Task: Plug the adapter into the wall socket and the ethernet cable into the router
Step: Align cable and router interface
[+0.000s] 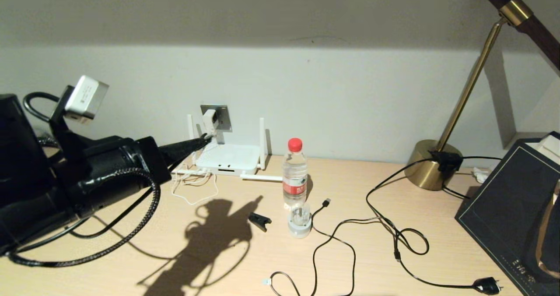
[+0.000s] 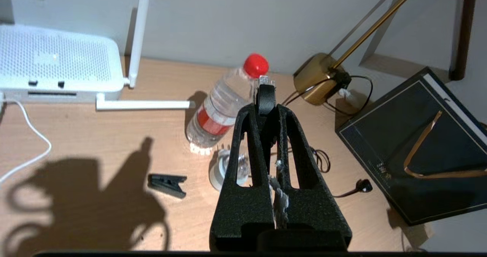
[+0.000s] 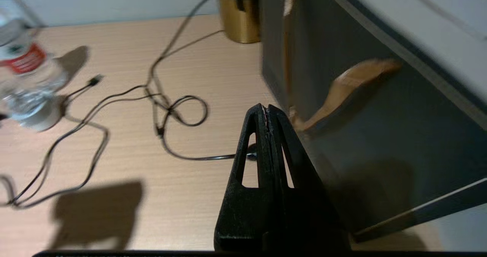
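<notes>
The adapter (image 1: 210, 117), a small white box, sits plugged into the grey square wall socket (image 1: 220, 114) left of centre in the head view, its thin white cord looping down onto the desk. Directly below stands the flat white router (image 1: 227, 159), two antennas upright and two lying flat. The ethernet cable (image 2: 265, 95), its black connector clear-tipped, is pinched in the left hand (image 2: 266, 108).

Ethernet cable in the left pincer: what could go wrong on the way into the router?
The left pincer pinches the ethernet cable by its plug, clear tip protruding; it may twist when pressed against the router. The white cord of the adapter loops beside the router; the pincer might snag it. The water bottle stands close by and could be knocked over.
</notes>
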### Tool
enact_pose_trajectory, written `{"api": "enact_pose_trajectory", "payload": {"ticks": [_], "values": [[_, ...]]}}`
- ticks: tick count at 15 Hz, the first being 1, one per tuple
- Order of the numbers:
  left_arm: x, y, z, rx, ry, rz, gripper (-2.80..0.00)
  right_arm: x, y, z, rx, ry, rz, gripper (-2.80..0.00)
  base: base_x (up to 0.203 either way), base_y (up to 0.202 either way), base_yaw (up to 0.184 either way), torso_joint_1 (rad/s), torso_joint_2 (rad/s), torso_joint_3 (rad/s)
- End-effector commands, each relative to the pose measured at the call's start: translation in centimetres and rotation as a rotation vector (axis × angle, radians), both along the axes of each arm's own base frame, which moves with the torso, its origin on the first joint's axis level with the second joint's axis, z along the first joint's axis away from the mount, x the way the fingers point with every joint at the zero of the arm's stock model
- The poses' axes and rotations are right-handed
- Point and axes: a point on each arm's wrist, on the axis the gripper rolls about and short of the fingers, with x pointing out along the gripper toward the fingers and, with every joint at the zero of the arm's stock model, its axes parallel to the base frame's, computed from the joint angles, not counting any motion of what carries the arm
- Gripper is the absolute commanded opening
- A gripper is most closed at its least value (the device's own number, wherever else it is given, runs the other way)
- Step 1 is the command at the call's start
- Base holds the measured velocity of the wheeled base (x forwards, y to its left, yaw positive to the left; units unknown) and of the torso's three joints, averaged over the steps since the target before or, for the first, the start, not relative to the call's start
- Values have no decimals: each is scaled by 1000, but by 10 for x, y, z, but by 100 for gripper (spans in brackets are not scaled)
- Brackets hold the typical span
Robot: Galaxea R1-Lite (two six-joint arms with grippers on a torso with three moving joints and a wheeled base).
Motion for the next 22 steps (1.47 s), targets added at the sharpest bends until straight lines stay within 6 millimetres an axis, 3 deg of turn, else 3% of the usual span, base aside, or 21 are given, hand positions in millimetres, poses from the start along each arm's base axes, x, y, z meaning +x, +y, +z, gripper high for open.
{"api": "enact_pose_trajectory", "payload": {"ticks": [1,4,5,17,22], "values": [[2,-1,-12,25,39,55,-280,-11,2,-38,-44,-50,47,-280,0,0,0,0,0,0],[15,-6,-40,153,92,126,-280,-5,3,-94,-135,-86,103,-280,0,0,0,0,0,0],[17,-5,-46,181,103,154,-280,-3,5,-98,-136,-142,148,-280,0,0,0,0,0,0],[36,-9,-98,306,37,270,-280,-1,5,-99,-123,-178,131,-280,0,0,0,0,0,0],[32,-8,-92,311,-4,319,-280,-1,5,-99,-123,-178,131,-280,0,0,0,0,0,0]]}}
